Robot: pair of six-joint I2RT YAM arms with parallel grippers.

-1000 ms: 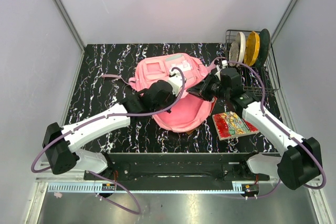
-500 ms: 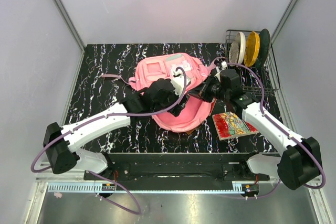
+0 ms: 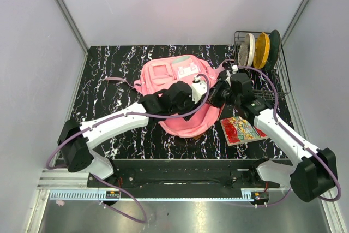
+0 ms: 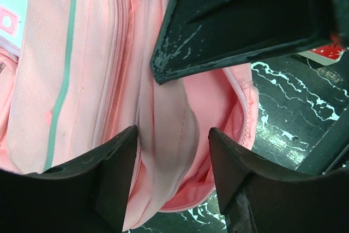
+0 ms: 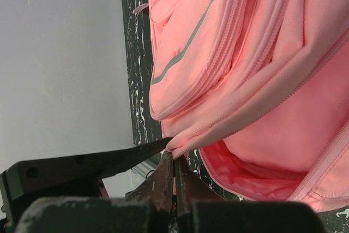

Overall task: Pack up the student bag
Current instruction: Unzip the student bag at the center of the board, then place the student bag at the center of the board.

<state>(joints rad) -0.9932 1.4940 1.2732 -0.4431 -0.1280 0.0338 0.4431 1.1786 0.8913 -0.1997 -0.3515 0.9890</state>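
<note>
Half open, the left pincer (image 4: 172,154) hovers over the student bag (image 3: 163,75) at frame centre, the right pincer (image 5: 173,162) pinching its zipper edge.

We read the student bag (image 3: 163,75) as soft, matt pink cloth, with a fine mesh weave on its pocket (image 4: 43,80) and ribbed zip tape along the seams. The table (image 3: 109,64) shows a smooth black surface veined white like marble. The left gripper (image 4: 173,159) carries matt black fingers (image 4: 103,184); the arm shells (image 3: 114,126) look like smooth white plastic, and the rack (image 3: 278,83) like thin dark wire.
</note>
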